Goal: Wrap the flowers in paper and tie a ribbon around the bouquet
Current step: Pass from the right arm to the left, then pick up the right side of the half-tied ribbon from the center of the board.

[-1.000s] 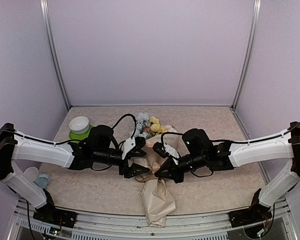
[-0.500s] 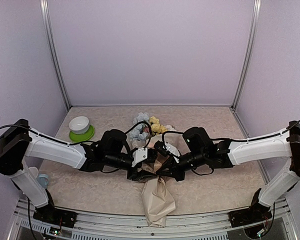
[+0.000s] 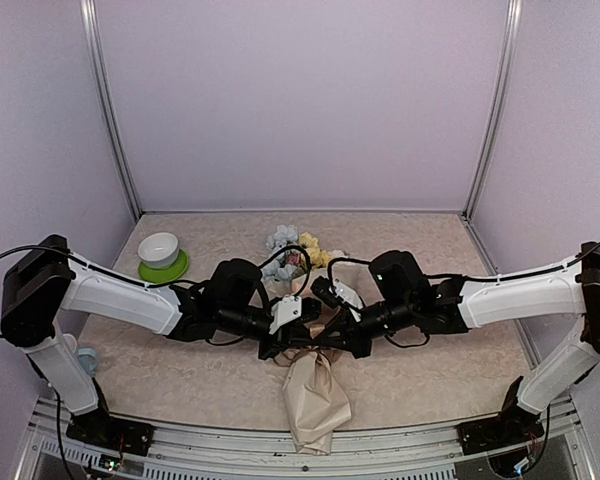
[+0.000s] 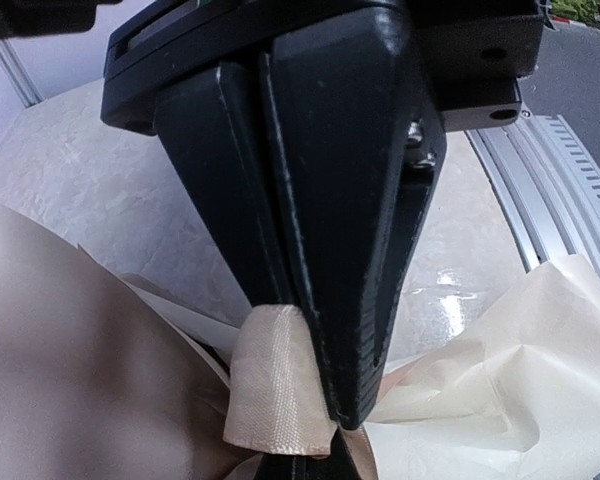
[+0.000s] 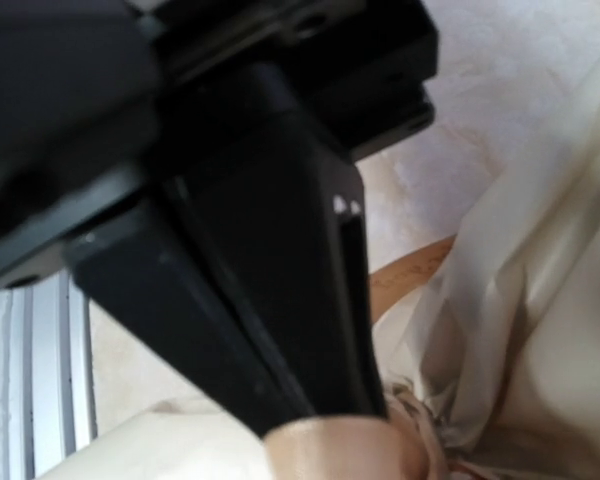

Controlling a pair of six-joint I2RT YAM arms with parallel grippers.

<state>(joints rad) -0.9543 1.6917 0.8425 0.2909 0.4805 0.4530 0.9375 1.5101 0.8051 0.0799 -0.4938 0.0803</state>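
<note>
Your marbled cream table (image 3: pixel 430 390) runs from the near rail to lilac walls (image 3: pixel 300 100). The bouquet (image 3: pixel 310 330) lies at centre. Its crumpled beige paper (image 3: pixel 315 400) overhangs the near edge. The left claw (image 3: pixel 280 347) and right claw (image 3: pixel 332 346) are clenched on the tan ribbon (image 4: pixel 275 390) at mid-length, and the flowers (image 3: pixel 298 245) point far.

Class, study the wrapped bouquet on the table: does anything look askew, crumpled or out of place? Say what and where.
The paper stands out: its crumpled lower end hangs over the near edge of the table, onto the metal rail. Nothing looks spilled or torn.
</note>
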